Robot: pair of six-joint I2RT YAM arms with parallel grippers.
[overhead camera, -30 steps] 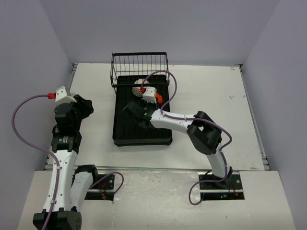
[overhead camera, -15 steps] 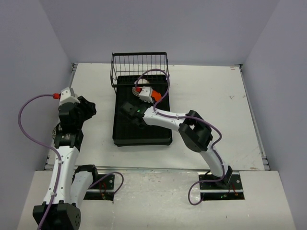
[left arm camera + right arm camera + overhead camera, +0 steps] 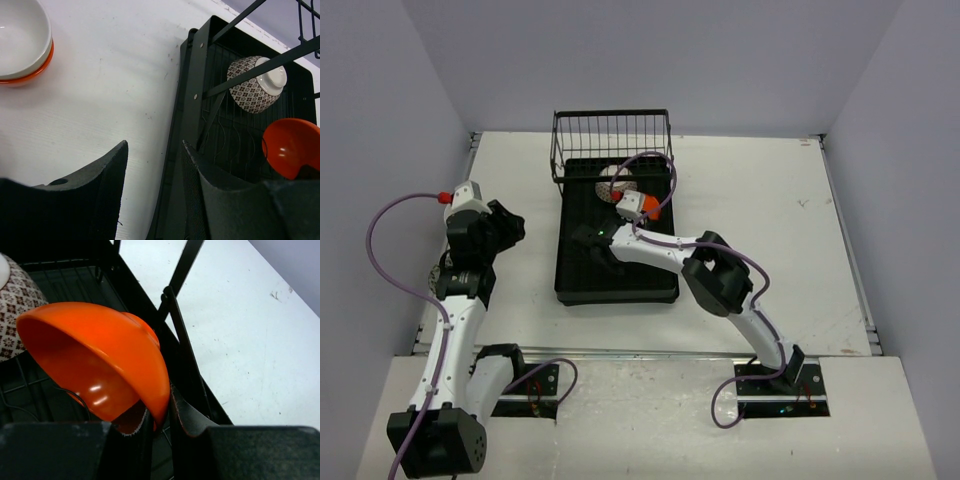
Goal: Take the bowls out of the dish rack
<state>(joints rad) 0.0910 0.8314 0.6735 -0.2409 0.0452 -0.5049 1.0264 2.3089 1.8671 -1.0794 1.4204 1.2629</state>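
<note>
Dish rack (image 3: 585,280): black rectangular plastic tray with a gridded floor and raised rim. An upright black wire basket (image 3: 610,140) stands at its 12 o'clock end. The rack sits on the white table (image 3: 760,200), mid-table toward 12 o'clock, long axis running 12 to 6.

Count: one rack, at least four bowls, two grippers.

Contents of rack:
- Patterned bowl (image 3: 255,82), brown-and-white lattice print, tipped so its white foot ring shows. It lies at the 12 o'clock end of the tray floor, just in front of the basket.
- Orange bowl (image 3: 100,355), glossy and tilted on edge, over the tray at about 1 o'clock, near the right rim. Cannot tell whether it touches the floor.
- Basket: nothing visible inside.

Off the rack: a white bowl (image 3: 20,40) with an orange lower edge sits on the table at 9 o'clock of the rack, well apart from it. It could be two nested bowls; cannot tell. Another patterned bowl is partly hidden by the left arm.

Right gripper (image 3: 160,415): fingers pressed together on the rim of the orange bowl, one inside and one outside.

Left gripper (image 3: 152,170): fingers apart, nothing between them. It hangs over the table just beside the rack's 9 o'clock rim.
</note>
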